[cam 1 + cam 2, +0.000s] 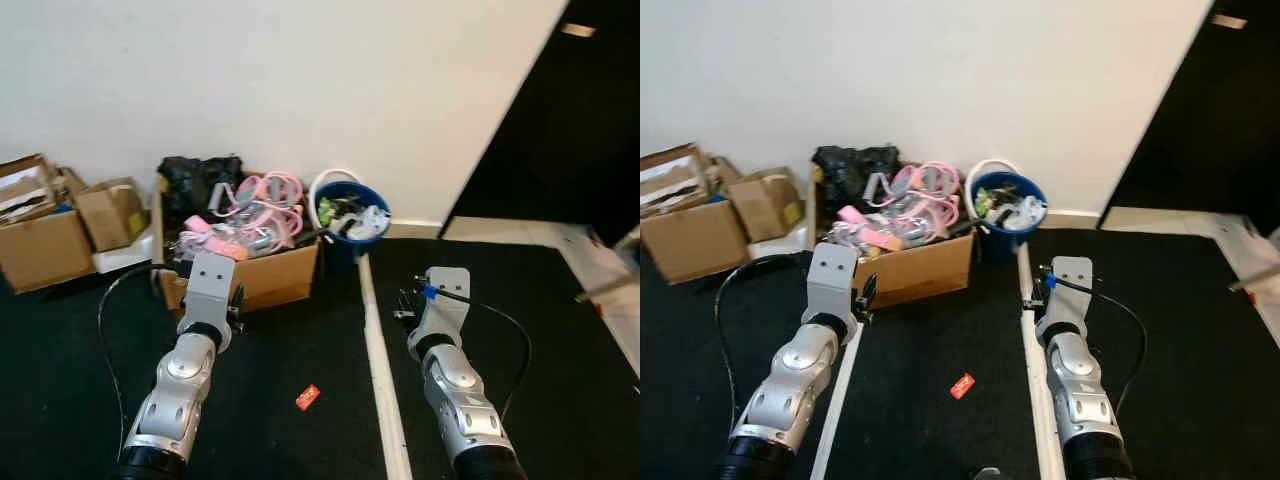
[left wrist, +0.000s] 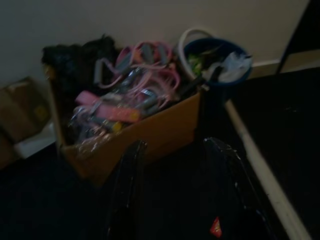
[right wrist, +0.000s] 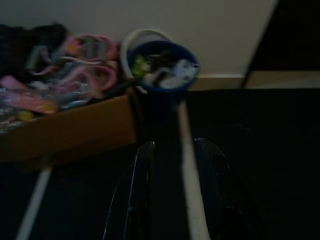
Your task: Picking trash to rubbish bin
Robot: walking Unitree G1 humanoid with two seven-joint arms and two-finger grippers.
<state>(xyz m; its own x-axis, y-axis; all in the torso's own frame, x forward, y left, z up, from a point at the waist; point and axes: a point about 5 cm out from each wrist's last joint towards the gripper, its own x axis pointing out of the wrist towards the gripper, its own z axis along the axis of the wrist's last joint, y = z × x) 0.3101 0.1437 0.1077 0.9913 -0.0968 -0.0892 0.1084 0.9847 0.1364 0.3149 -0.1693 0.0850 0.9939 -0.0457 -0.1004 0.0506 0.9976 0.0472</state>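
Below open jaws, red wrapper (image 1: 307,397) on floor

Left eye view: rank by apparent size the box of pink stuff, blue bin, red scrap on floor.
1. Cardboard box of pink items, largest.
2. Blue bin, clearly smaller, though it sits farther back.
3. Red scrap, smallest, despite lying nearest the camera.

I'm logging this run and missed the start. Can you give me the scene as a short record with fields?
trash: small red wrapper on the black floor between the arms
bin: blue bucket by the wall, already holding litter
beside bin: open cardboard box of pink items
left gripper: open, empty, above the floor
right gripper: open, empty, aimed toward the bucket
floor mark: white strip running from the bucket
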